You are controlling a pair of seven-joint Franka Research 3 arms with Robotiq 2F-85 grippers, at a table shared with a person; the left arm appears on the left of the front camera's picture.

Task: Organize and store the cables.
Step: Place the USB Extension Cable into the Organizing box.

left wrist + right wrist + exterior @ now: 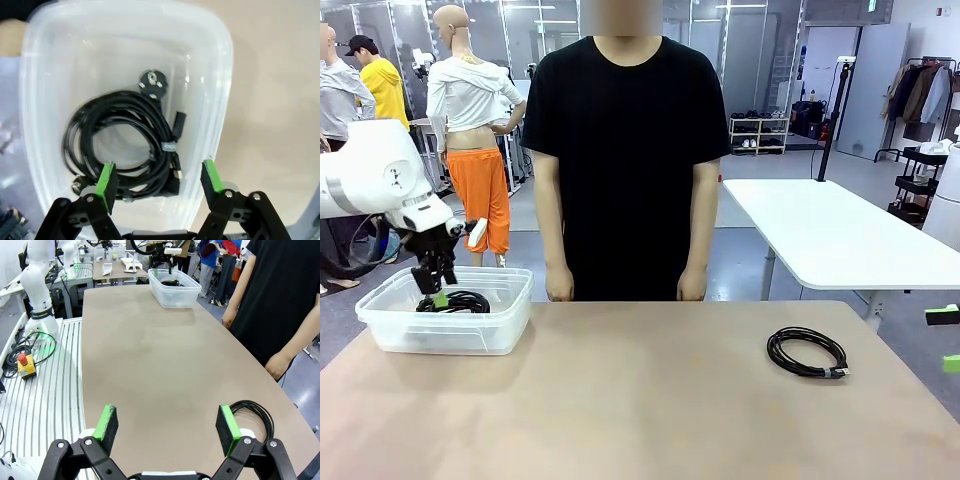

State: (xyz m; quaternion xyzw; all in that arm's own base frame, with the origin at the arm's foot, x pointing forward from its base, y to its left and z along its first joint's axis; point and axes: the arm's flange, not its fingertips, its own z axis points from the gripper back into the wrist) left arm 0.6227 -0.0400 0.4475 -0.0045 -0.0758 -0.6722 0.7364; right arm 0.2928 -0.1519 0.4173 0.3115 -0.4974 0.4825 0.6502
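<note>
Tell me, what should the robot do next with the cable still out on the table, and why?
Probably lower the right tool onto the loose cable. Its jaws are open and empty, and that coil lies on the table beside it. The other cables already rest in the clear bin, below the open left tool.

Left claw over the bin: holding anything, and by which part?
Nothing held. The left claw is open above the clear bin; the coiled cables lie loose on the bin floor between and below its pads.
</note>
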